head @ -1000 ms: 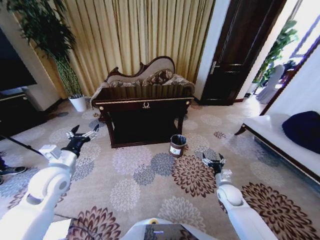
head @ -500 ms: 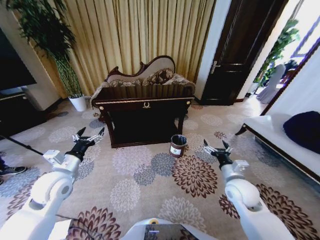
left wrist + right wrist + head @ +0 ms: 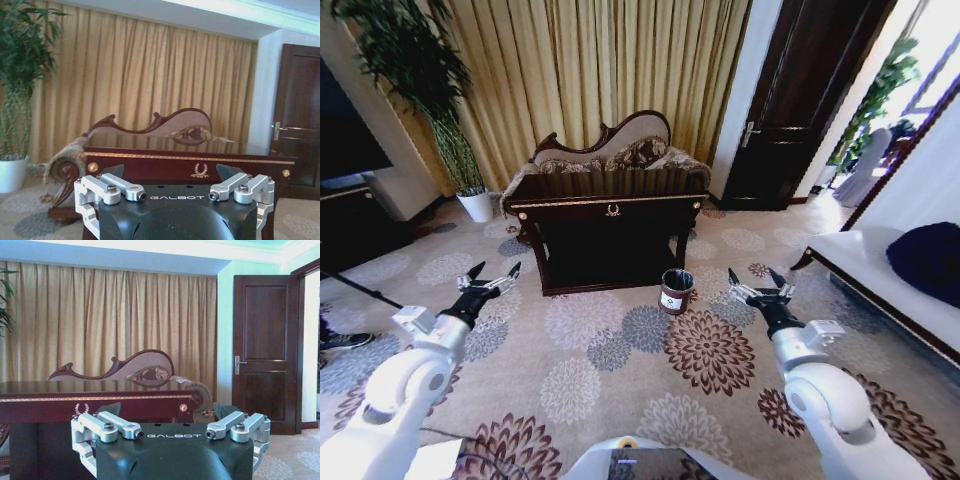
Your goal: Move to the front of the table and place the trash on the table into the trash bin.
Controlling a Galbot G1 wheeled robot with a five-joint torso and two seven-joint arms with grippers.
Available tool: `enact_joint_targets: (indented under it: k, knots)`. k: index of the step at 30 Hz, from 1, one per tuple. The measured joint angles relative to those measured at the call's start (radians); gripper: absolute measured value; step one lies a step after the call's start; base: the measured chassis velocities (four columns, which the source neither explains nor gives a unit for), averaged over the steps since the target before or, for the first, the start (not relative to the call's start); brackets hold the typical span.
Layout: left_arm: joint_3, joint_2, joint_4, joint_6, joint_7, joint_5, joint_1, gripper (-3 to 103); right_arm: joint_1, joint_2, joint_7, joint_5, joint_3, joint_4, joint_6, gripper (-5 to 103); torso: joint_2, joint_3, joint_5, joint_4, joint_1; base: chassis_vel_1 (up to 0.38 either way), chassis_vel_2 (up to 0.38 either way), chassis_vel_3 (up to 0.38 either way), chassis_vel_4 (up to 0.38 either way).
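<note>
Brown table (image 3: 610,208) same spot; right gripper (image 3: 759,291) raised, both w/ left gripper (image 3: 487,279) spread.

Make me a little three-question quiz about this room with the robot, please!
1. True or false: the trash bin stands on the carpet, off the table.
2. What is each gripper holding? A) a bottle B) nothing C) a cushion
3. Fill in: the plant's pot is coloured ____.

Key: 1 true. 2 B: the left gripper and right gripper hang over the carpet with jaws open. 3 white.
</note>
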Motion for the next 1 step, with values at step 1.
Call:
enact_joint_targets:
  k: [1]
  knots:
    - [-0.021,0.002,-0.003,0.010,0.001,-0.023,0.010,100,-0.003,0.002,0.003,0.001,0.001,0.006,-0.002,100,0.000,0.000,0.0000,0.0000,0.000,0.000,0.000,0.000,0.000]
